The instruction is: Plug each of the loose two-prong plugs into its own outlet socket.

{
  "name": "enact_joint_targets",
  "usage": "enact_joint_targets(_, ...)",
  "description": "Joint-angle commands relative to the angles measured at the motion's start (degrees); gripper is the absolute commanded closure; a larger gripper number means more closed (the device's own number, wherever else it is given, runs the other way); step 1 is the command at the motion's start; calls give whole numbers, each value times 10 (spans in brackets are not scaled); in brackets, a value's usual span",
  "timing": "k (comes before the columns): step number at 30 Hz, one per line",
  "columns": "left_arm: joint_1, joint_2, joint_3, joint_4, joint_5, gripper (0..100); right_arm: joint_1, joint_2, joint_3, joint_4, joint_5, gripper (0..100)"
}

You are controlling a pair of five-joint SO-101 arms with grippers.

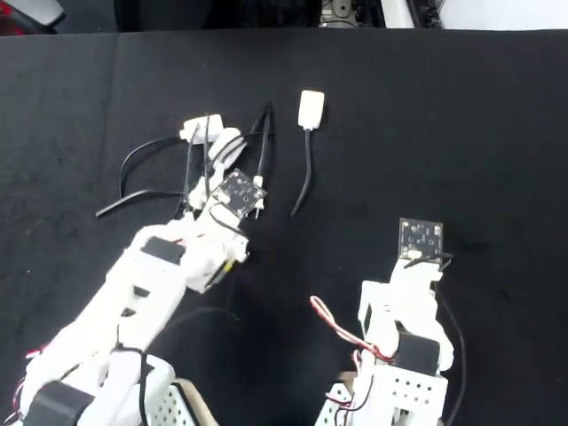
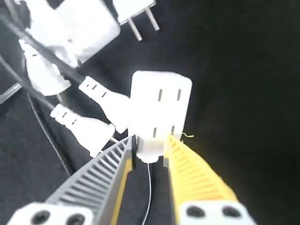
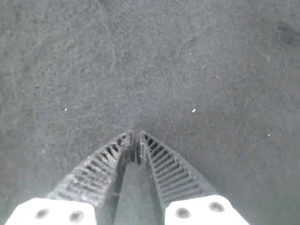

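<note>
Plugs sit at one spot on the black table (image 1: pixel 479 115). One loose white outlet socket lies alone toward the far side, well apart from both arms, with its black cord (image 1: pixel 306 169) trailing back toward the robot. The plugs are in the cable tangle at the left arm's tip. There, in the left wrist view, a white outlet block (image 2: pixel 159 101) shows pairs of slots on its face, and two white plugs (image 2: pixel 101 93) (image 2: pixel 82 127) on black cords lie loose side by side along one edge. A further white body with two bare prongs (image 2: pixel 136 10) lies just beyond the block. The left gripper (image 2: pixel 149 144) is clamped on a small rounded white piece (image 2: pixel 149 151) at the block's near end; whether that is a plug or part of the block I cannot tell. The right gripper (image 3: pixel 136 141) hangs over bare cloth near the robot, fingers pressed together and holding nothing.
</note>
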Motion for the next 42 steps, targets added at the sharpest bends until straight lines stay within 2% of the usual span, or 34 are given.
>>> enact_joint_targets(1,-21,-2,-39,33,-10,885,7,-27,0,-6,4,976)
enact_joint_targets(6,-17,-96,-16,73,-10,885,7,-27,0,-6,4,976)
enact_joint_targets(16,-16,-394,50,170,1,880,7,-27,0,-6,4,976)
enact_joint_targets(21,78,-516,137,173,-19,870,7,-27,0,-6,4,976)
enact_joint_targets(23,84,-549,149,184,-18,836,7,-27,0,-6,4,976)
enact_joint_targets(29,15,-573,156,193,-22,820,7,-27,0,-8,4,976)
enact_joint_targets(36,-90,-574,132,263,-23,820,6,-28,0,-11,0,976)
enact_joint_targets(42,-175,-586,192,251,-22,845,-23,-27,-29,-68,4,973)
